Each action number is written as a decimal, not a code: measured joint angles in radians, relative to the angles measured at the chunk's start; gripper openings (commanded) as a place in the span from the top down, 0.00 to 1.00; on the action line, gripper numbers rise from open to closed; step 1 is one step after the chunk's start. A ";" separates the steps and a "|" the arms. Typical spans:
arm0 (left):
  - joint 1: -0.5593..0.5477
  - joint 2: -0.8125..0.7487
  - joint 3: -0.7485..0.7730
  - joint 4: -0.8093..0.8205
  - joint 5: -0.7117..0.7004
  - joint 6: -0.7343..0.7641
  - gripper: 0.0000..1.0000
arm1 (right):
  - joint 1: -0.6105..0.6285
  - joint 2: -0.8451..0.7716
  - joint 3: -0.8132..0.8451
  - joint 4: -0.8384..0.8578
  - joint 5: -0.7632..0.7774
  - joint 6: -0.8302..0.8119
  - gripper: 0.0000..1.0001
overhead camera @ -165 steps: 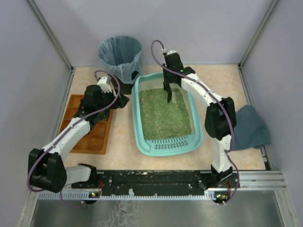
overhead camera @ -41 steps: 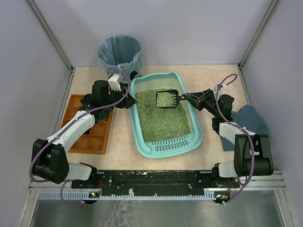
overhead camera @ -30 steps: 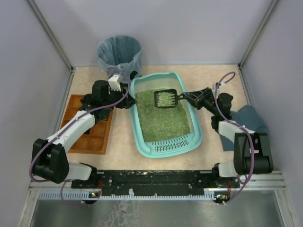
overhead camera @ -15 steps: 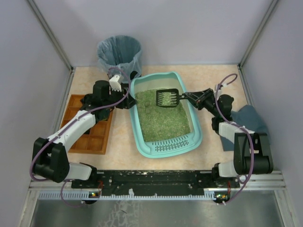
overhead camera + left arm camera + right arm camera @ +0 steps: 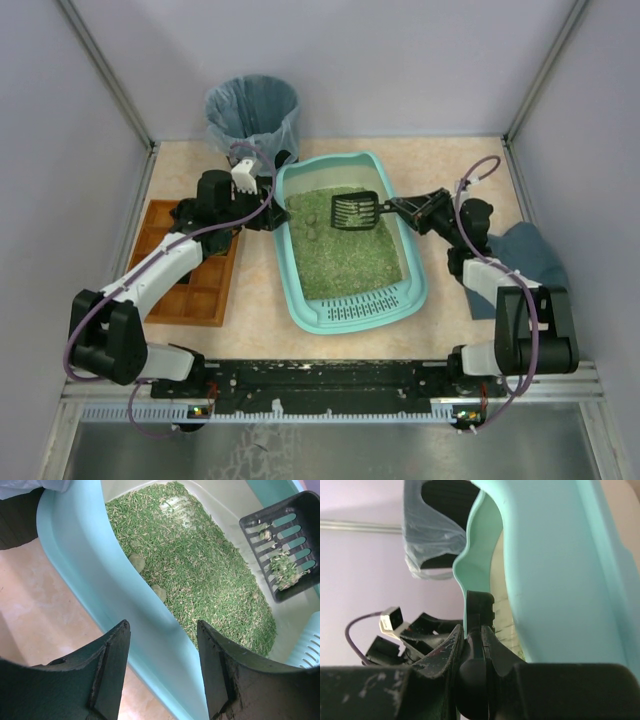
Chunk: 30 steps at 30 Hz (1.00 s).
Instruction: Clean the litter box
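Now that the heap of pale green litter seen on the scoop [image 5: 353,211] a second or so back has mostly dropped through the slots, it looks like a sift has been done. In the left wrist view only a few bits and a small green clump [image 5: 284,570] are left on the slotted floor of the scoop. It's held out just past the fingertips of the right gripper [image 5: 403,207], above the far end of the litter.

The right gripper is clamped fully down on the scoop's black handle, and nothing else is held by it. The left gripper [image 5: 270,214] has been moved a little. Its jaws are set a little over half open, with the left wall of the litter box [image 5: 292,275] loose between them. So the box isn't held by that gripper, and it stretches away toward the right one.

As a guess at what this means, the clean litter has been given back to the box and what's kept in the scoop is probably waste to be binned. The bin [image 5: 253,110] sits just beyond the left gripper and well across from the right one, so a carry over the box is likely called for next. A couple of lumps [image 5: 136,561] can still be spotted in the litter just ahead of the left gripper, so the job can't be called done yet.
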 measured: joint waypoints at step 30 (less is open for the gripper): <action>0.000 0.000 0.000 -0.006 -0.003 0.000 0.38 | 0.245 0.007 0.409 -0.720 0.390 -0.553 1.00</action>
